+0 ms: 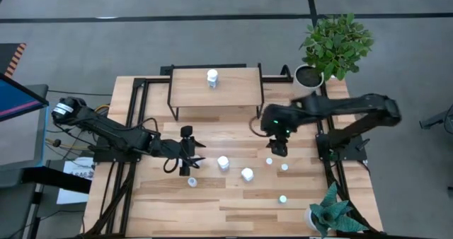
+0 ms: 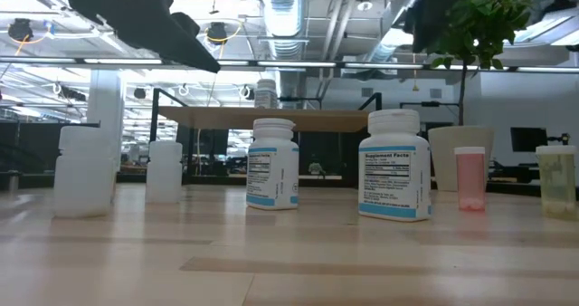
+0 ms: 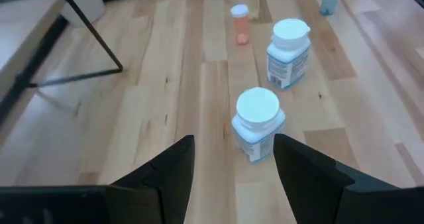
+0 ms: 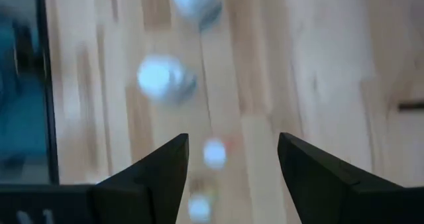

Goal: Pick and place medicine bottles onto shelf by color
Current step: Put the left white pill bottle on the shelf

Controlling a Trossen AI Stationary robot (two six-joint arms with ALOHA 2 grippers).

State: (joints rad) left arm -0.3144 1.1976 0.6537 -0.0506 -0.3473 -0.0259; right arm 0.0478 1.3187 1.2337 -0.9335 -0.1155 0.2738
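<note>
The shelf (image 1: 216,90) stands at the table's far middle with one white bottle (image 1: 212,77) upright on its top. Two larger white bottles (image 1: 223,162) (image 1: 247,174) stand on the table, with a few smaller bottles (image 1: 270,161) (image 1: 284,167) (image 1: 282,199) (image 1: 192,182) around them. My left gripper (image 1: 195,157) is open and empty, tilted down, pointing toward the table's right; a white bottle (image 3: 257,123) stands just ahead of its fingers (image 3: 232,177). My right gripper (image 1: 277,148) is open and empty above the small bottles (image 4: 213,152).
Two potted plants stand at the right edge: one at the far corner (image 1: 334,44), one at the near corner (image 1: 329,214). Black metal frames (image 1: 131,119) (image 1: 329,143) run along both sides. In the low view an orange-tinted bottle (image 2: 470,179) and a greenish one (image 2: 555,181) stand at the right.
</note>
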